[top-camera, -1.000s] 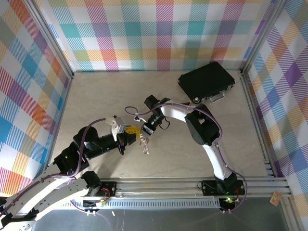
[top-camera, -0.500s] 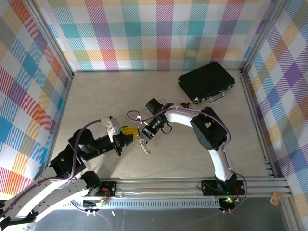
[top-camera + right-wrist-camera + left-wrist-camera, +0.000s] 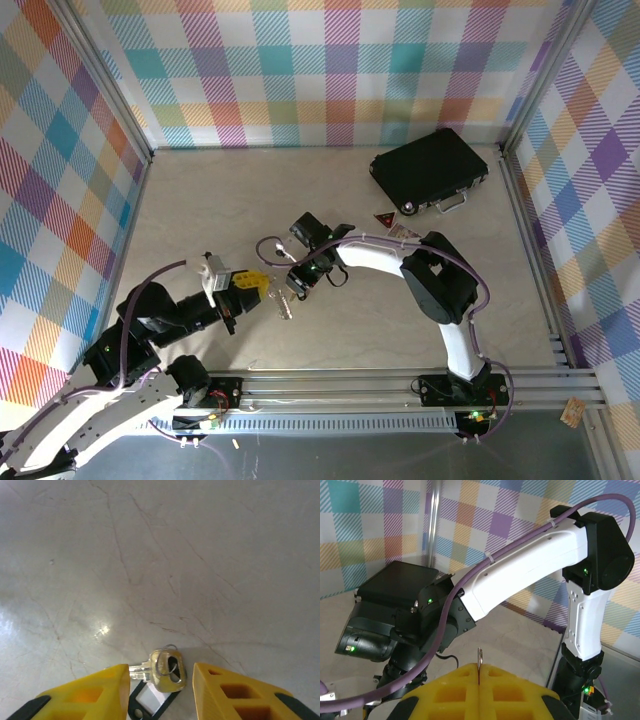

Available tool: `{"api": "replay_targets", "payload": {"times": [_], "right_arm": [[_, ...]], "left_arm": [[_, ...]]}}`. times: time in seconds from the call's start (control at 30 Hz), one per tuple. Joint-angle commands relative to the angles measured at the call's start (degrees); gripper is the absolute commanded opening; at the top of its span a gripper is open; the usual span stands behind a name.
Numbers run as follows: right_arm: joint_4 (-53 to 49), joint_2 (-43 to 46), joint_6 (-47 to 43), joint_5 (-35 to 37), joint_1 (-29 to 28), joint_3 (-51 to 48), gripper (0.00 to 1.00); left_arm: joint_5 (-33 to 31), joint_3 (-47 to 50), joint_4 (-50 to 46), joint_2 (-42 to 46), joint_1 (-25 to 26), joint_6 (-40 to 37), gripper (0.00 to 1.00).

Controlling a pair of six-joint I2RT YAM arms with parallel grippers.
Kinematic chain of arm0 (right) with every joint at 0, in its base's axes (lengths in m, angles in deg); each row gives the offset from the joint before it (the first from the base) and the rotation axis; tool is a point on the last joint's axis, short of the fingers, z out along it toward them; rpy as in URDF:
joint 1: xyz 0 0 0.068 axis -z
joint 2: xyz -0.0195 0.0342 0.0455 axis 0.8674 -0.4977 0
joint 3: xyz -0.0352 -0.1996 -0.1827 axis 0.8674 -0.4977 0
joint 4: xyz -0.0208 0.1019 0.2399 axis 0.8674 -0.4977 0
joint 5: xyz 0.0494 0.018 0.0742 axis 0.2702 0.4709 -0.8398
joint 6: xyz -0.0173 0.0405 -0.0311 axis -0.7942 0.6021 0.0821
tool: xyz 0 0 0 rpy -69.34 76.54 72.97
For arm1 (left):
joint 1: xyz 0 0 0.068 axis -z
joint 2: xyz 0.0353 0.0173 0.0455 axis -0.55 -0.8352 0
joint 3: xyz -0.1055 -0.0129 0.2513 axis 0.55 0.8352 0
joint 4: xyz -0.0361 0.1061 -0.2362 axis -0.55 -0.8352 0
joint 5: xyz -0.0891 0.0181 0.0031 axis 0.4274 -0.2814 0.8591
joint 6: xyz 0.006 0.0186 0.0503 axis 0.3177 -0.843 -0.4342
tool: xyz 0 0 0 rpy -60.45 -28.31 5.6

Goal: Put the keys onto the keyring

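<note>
Keys point(image 3: 285, 303) sit mid-table point(image 3: 200, 200), left of and before the case point(image 3: 428, 170).

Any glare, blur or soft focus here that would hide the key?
Right wrist: one small glare spot on the pale grey tabletop, up-left of the small brass-gold metal key, which reads clearly; the yellow fingers at the bottom edge look soft. Left wrist: the plaid wall behind is slightly soft, no harsh glare. Top external: evenly lit, no blur.

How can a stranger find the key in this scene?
From the black case at the far right, follow the white right arm to its yellow hand. The key shows between its fingers: small, brass-gold, a wire ring through its head, unlike the black-framed tag beside it.
</note>
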Motion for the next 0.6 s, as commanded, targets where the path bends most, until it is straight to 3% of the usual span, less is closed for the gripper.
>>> {"api": "replay_targets", "payload": {"times": [0.0,0.57], "right_arm": [[-1.9,-1.12,0.63,2.39,-0.81,2.39,0.37],[-5.3,-4.68,-0.4,2.67,-2.14,6.59,0.35]], "left_arm": [[-0.33,0.03,-0.84,1.38,-0.34,0.93,0.0],[-0.77,0.12,-1.42,2.82,-0.32,1.17,0.0]]}}
